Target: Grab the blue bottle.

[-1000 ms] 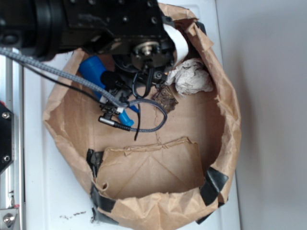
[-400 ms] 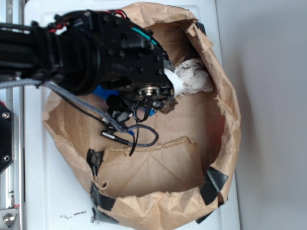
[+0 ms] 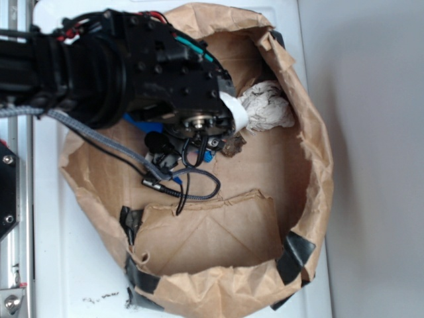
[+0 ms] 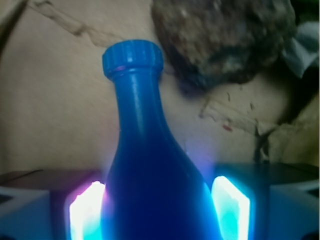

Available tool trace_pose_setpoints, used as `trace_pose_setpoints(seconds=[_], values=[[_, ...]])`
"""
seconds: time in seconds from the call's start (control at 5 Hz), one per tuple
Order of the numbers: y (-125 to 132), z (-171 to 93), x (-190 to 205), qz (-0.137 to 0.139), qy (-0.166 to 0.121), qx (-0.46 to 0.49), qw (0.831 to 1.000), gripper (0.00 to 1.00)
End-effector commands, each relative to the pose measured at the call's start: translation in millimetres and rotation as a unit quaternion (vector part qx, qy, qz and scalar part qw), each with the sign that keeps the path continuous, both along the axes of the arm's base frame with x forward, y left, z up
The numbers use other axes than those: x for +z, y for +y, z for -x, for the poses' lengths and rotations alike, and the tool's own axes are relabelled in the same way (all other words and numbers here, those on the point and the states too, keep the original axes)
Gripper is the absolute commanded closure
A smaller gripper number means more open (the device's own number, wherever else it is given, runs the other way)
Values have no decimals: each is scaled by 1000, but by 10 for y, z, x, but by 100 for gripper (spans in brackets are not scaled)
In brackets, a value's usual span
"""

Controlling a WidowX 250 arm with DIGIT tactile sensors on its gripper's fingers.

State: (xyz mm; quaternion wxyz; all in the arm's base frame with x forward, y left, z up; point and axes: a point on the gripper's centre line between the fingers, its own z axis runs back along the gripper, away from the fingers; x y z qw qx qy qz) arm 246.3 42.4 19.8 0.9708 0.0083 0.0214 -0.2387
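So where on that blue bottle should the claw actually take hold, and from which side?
Probably the wide lower body of the blue bottle, with one of the jaws on each flank, which is how the gripper already straddles it in the wrist view. The neck tapers toward the cap, so a hold there could slip. The brown lump sits beside the cap, so coming from the base end looks safer.

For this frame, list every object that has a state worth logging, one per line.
blue bottle: lying in the bag, cap on, body between the hand's two pads.
hand: open, one pad on each side of the bottle; contact cannot be told.
paper bag: open, walls rolled down, taped at the lower corners.
white cloth: crumpled against the bag's upper wall.
brown lump: resting beside the bottle's cap.
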Motion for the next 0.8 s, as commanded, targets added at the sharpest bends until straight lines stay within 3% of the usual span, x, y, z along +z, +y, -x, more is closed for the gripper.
trace_pose_setpoints(seconds=[0.0, 0.2, 0.4, 0.6], values=[[217, -62, 1027, 43, -106, 55, 992, 100], [272, -16, 1337, 79, -114, 88, 986, 100], [273, 61, 1527, 99, -107, 153, 977, 100], [227, 153, 1549, 81, -105, 171, 976, 100]])
